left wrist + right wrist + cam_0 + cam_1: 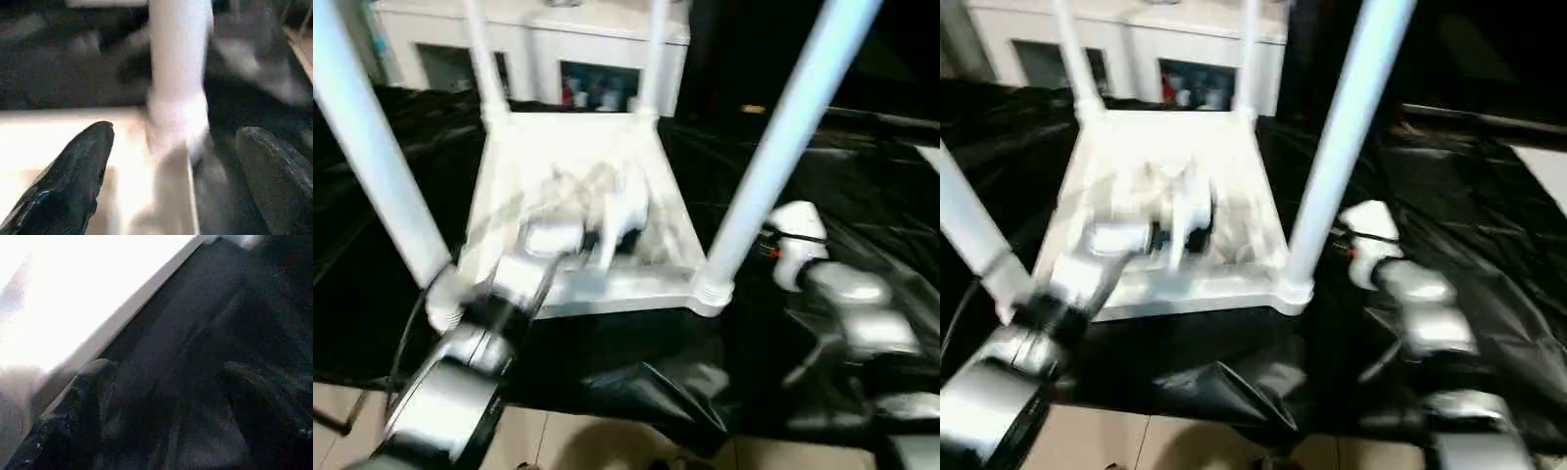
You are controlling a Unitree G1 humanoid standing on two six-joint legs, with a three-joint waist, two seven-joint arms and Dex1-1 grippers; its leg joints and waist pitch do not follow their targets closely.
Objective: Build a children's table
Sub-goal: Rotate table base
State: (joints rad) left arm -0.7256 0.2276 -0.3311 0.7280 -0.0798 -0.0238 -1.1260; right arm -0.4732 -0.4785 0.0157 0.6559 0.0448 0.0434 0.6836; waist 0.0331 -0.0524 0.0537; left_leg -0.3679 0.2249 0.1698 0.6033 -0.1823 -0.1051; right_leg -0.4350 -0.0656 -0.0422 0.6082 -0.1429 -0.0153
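I have the children's table (578, 196) lying upside down in the upper middle of the frame on the black-draped table (862, 206), its four white legs standing up out of the corner sockets. My left gripper (176, 161) hangs over the ribbed underside with its fingers (73, 176) spread wide and nothing between them but air, a leg (178, 73) rising just ahead. My right gripper (166, 401) sits at the lower right, beside the near right leg (783, 147), also spread and empty over the black cloth. My worry is a sideways knock: either forearm swinging near these tall legs could lever one out of its socket or tip the whole piece. The loose cloth could also snag a finger and drag the table top toward the near edge.
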